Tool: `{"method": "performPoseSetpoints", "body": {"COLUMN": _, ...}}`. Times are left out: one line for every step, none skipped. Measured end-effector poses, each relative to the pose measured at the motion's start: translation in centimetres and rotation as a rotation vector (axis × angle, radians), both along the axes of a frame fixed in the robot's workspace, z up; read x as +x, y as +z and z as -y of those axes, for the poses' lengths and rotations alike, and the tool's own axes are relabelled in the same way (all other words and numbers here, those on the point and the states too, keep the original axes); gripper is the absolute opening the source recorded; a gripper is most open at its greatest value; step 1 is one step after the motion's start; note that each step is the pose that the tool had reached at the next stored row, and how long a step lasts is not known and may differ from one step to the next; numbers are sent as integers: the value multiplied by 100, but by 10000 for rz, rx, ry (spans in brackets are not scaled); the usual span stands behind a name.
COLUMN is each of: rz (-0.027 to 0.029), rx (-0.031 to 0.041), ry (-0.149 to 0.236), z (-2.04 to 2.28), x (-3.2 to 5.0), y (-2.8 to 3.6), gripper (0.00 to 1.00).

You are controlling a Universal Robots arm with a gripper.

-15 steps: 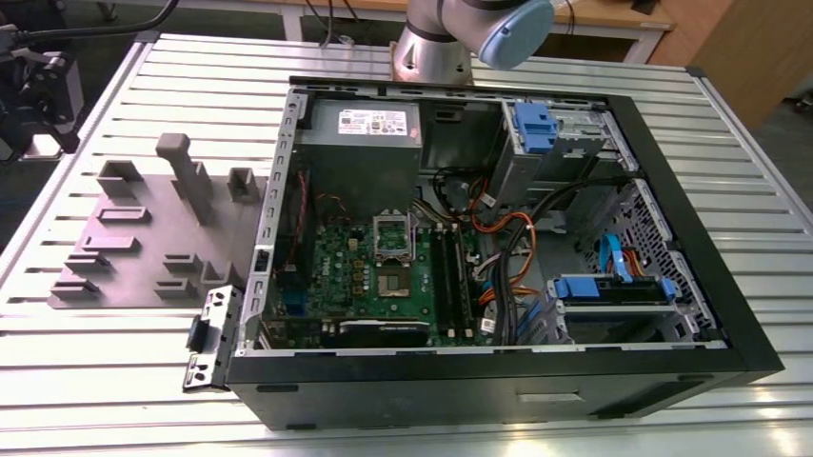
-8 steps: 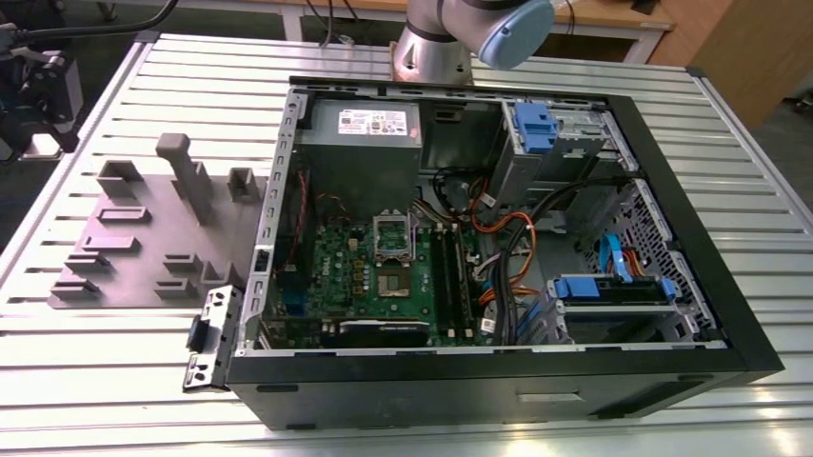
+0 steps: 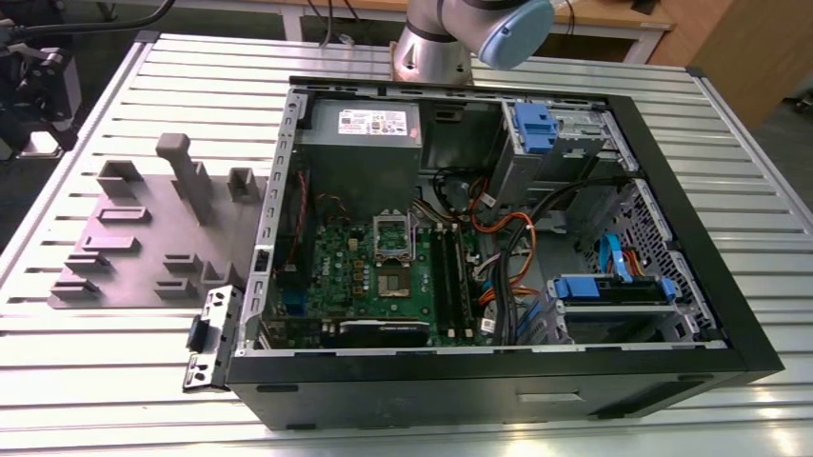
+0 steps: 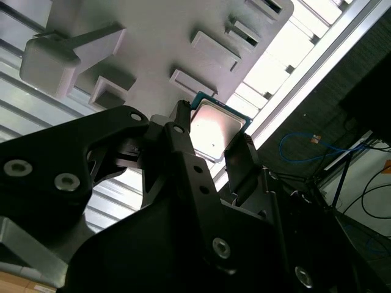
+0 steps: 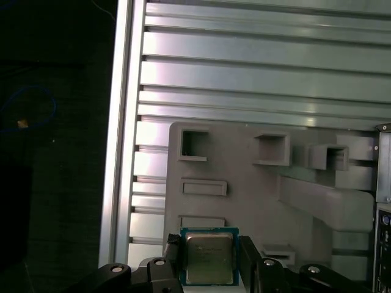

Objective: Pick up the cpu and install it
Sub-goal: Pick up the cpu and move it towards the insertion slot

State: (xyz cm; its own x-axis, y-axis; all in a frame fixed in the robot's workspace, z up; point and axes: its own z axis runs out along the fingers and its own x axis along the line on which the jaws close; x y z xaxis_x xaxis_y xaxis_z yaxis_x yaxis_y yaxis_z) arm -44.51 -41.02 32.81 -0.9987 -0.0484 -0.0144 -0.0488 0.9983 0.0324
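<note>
Gripper [image 5: 211,264] is pinching the cpu [image 5: 209,253] by two opposite edges, with the fingers [image 4: 239,160] closed to chip width, probably to leave its flat faces free. The chip is hanging above the grey holder tray [image 5: 244,177], outside the computer case [image 3: 711,314].

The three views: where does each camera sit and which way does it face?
Exterior view: off the arm, high, looking down on the open computer case, grey fixture plate and slatted table; an arm link shows beyond the case.
First wrist view: on the arm, looking past the tool at the plate; the tool grips the cpu.
Second wrist view: on the arm, looking along the tool's dark body toward the plate.
Both wrist views share tool, cpu and plate.
</note>
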Motion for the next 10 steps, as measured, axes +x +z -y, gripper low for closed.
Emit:
{"method": "performPoseSetpoints", "body": {"rz": 0, "rx": 0, "ry": 0, "z": 0, "x": 0, "y": 5, "gripper": 47}}
{"method": "performPoseSetpoints", "body": {"rz": 1, "rx": 0, "ry": 0, "z": 0, "x": 0, "y": 10, "gripper": 47}}
{"method": "performPoseSetpoints", "body": {"rz": 1, "rx": 1, "ry": 0, "z": 0, "x": 0, "y": 15, "gripper": 47}}
{"method": "performPoseSetpoints", "body": {"rz": 1, "rx": 0, "ry": 0, "z": 0, "x": 0, "y": 20, "gripper": 47}}
{"method": "performPoseSetpoints", "body": {"rz": 0, "rx": 0, "ry": 0, "z": 0, "x": 0, "y": 27, "gripper": 47}}
{"method": "performPoseSetpoints", "body": {"rz": 1, "rx": 0, "ry": 0, "z": 0, "x": 0, "y": 33, "gripper": 47}}
{"method": "performPoseSetpoints", "body": {"rz": 1, "rx": 0, "ry": 0, "z": 0, "x": 0, "y": 38, "gripper": 47}}
{"method": "performPoseSetpoints", "body": {"rz": 0, "rx": 0, "ry": 0, "z": 0, "x": 0, "y": 44, "gripper": 47}}
{"method": "performPoseSetpoints", "body": {"rz": 0, "rx": 0, "ry": 0, "z": 0, "x": 0, "y": 50, "gripper": 47}}
{"method": "performPoseSetpoints", "body": {"rz": 0, "rx": 0, "ry": 0, "z": 0, "x": 0, "y": 56, "gripper": 47}}
